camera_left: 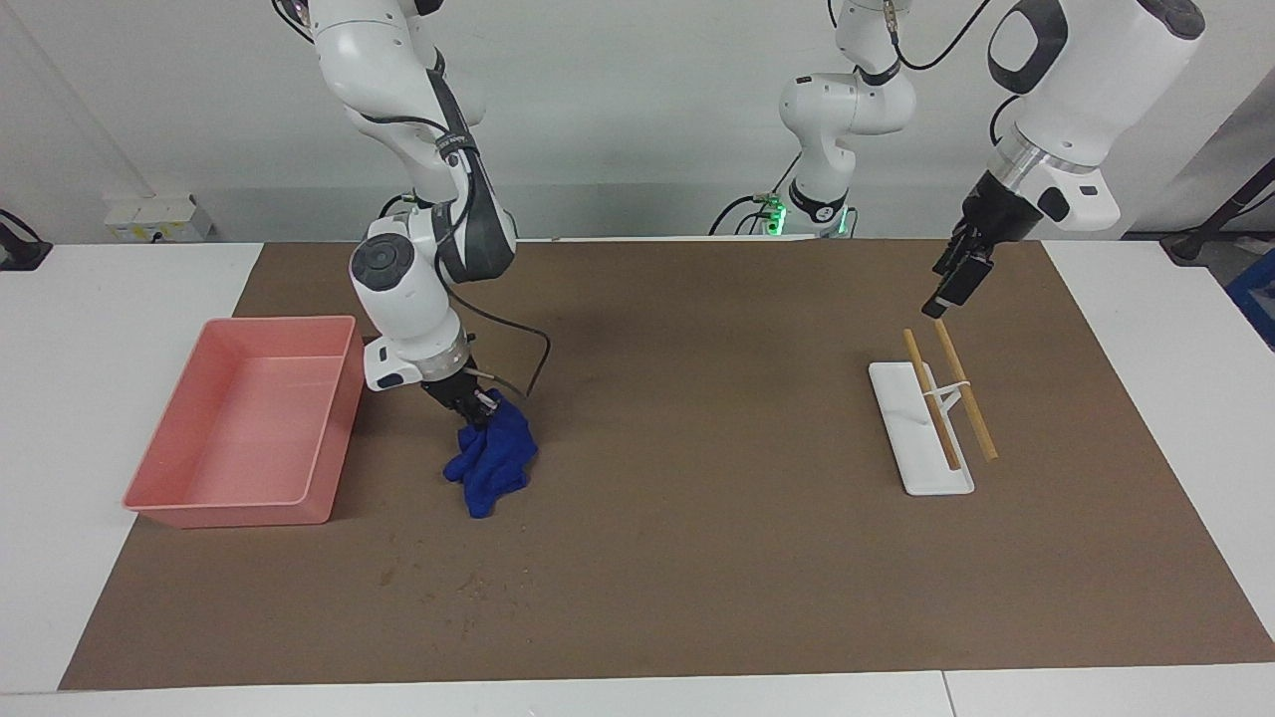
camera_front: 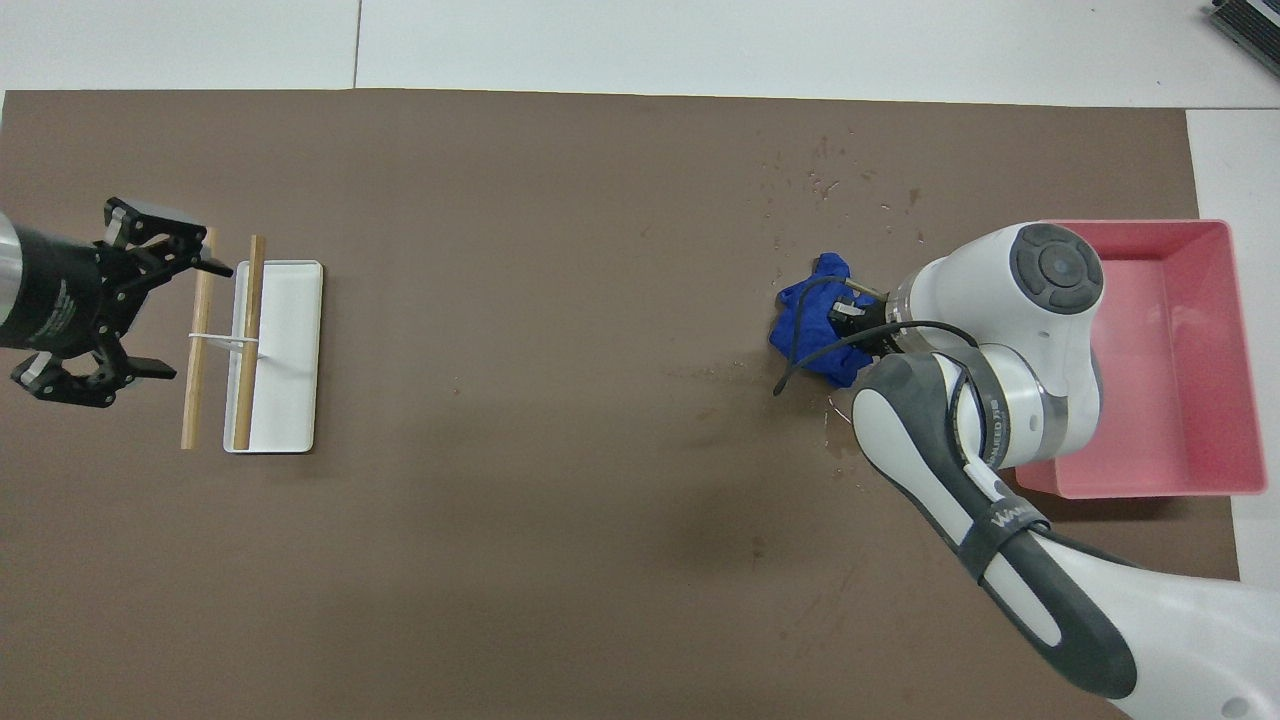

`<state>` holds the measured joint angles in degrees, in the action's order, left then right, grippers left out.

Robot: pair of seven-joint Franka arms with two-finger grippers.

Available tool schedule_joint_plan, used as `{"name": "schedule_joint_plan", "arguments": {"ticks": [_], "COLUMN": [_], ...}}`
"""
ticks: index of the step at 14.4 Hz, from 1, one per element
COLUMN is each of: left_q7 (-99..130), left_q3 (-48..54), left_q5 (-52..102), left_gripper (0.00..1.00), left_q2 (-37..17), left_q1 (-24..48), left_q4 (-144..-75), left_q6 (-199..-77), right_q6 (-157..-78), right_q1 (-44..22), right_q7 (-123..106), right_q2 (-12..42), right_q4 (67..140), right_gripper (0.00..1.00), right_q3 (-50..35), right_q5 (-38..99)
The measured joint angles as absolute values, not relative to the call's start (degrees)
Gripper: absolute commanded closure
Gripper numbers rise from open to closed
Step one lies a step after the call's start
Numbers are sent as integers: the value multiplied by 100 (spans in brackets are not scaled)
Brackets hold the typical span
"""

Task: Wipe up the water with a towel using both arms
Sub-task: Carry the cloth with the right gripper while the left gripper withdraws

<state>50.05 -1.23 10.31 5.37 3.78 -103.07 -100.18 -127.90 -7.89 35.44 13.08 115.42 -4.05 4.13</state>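
Facing view: we see the towel [camera_left: 490, 456] bunched on the brown mat [camera_left: 677, 558], beside the pink tray [camera_left: 159, 498] toward the right arm's end of the table. The right gripper [camera_left: 476, 408] is clamped on the towel's upper folds, and the cloth's lower part rests on the mat. In the overhead view we note the towel [camera_front: 812, 318] next to small wet marks [camera_front: 835, 425] on the mat. The left gripper [camera_left: 954, 284] hangs with its fingers spread and nothing between them, over the mat at the left arm's end. Below it stands a white stand [camera_left: 921, 433] carrying two wooden sticks [camera_left: 961, 388].
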Motion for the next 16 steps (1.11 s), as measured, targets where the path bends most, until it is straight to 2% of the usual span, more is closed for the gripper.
{"name": "schedule_joint_plan", "arguments": {"ticks": [3, 8, 12, 16], "left_q7": [3310, 1780, 1089, 894], "left_q3": [-100, -33, 38, -73], "left_q5": [438, -345, -651, -656], "left_gripper": [0, 0, 0, 0], "left_q2": [900, 990, 1010, 1162], "left_q1": [271, 282, 403, 398], "left_q4": [-10882, -10942, -10663, -10243], "left_q6": [-10023, -9963, -9192, -8544], "right_q6": [-12082, -11230, -10392, -9896], "right_q1": [-789, -799, -829, -943], "right_q7": [3225, 2997, 2989, 2981], "right_q2": [1096, 770, 500, 251], "right_q4": [11712, 12188, 12474, 12755], "right_gripper": [100, 100, 100, 100], "right_q3": [-408, -438, -466, -471], "right_q5": [159, 111, 110, 110]}}
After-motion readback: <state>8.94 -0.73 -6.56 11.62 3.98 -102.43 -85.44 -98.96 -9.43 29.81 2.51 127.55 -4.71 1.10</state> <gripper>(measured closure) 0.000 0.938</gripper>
